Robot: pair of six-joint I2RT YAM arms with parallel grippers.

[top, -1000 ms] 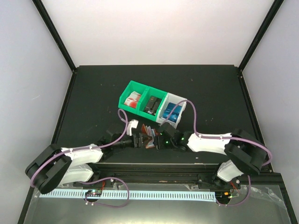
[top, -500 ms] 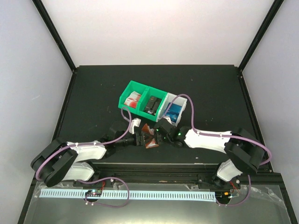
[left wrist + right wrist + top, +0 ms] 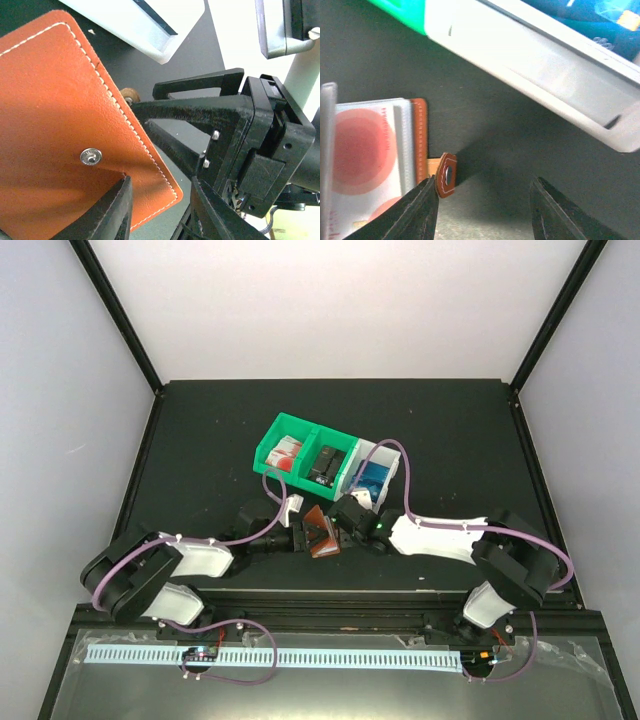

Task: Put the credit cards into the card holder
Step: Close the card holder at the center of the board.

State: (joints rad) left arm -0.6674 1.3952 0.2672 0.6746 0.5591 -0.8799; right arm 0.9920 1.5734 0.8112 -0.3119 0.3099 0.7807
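- Reddish-brown leather, the card holder (image 3: 320, 532) stands part-open like a little tent on the black table (image 3: 200, 440), just in front of the bins and between the two arms' tips.
- The left gripper (image 3: 160, 185) has its fingers apart with a corner of the holder's cover, the one bearing the metal snap stud (image 3: 91, 157), between them. One finger lies over the leather and the other stands just clear of the edge.
- The right gripper (image 3: 484, 192) also has its fingers apart, over bare table. The holder's snap tab (image 3: 446, 175) sits just beside one finger.
- One red-and-white card (image 3: 365, 155) sits in a clear pocket of the holder.
- More credit cards (image 3: 325, 465) lie in the green bins (image 3: 300, 422) and in the white bin (image 3: 545, 70).
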